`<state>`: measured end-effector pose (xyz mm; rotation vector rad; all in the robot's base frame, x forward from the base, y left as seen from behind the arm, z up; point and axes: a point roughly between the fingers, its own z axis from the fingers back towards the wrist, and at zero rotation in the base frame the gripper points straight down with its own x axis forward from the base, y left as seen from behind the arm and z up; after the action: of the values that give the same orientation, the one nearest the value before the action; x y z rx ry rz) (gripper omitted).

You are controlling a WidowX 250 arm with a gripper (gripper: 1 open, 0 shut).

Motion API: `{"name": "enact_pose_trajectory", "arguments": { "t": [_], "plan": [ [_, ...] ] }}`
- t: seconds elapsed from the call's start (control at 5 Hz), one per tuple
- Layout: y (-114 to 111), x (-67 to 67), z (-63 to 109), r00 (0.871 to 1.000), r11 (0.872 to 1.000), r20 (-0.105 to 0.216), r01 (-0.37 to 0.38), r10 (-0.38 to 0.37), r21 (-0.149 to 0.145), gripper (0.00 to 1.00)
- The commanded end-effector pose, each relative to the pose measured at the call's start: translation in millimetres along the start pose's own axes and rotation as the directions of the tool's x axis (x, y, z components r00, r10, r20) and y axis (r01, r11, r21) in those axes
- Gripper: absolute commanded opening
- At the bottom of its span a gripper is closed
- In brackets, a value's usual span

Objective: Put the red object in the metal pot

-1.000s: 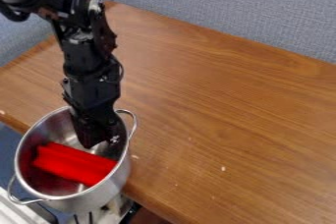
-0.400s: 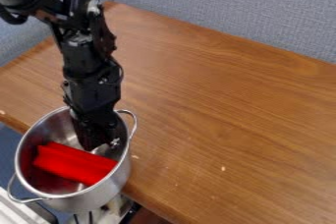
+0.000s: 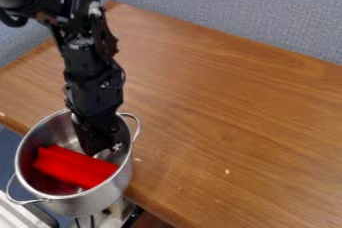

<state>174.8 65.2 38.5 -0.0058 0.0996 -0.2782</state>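
Gripper (image 3: 96,144) fingers are reaching straight down inside the metal pot (image 3: 123,177), and they are sitting pressed together beside the far long side of the red object (image 3: 70,165); whether they are pinching that side or merely touching it is hidden by the pot's rim and the dark wrist above. The red object is lying inside the pot, resting low against the bottom and the left wall. Its long axis is running from the pot's far left side toward the near right, and it is lying roughly flat with its broad face turned up. Judging by its look, it is behaving as a stiff, light block with smooth rounded edges, probably a little slippery, so a hold across its narrow width near the middle seems safer than one at the tip. The pot is standing at the near left corner of the wooden bench (image 3: 227,102), close to the edge, one loop handle facing the far side.
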Motion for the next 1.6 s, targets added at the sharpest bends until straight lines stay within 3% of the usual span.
{"name": "enact_pose_trajectory", "arguments": {
  "t": [0.0, 0.2, 1.4],
  "plan": [
    [-1.4, 1.6, 2.8, 1.000, 1.000, 0.019, 0.016, -0.016, 0.007, 0.00],
    [-0.3, 3.0, 4.5, 0.999, 0.999, 0.025, 0.032, -0.032, -0.003, 1.00],
    [3.5, 10.1, 1.6, 0.999, 0.999, 0.047, 0.030, -0.029, -0.036, 1.00]
  ]
}}
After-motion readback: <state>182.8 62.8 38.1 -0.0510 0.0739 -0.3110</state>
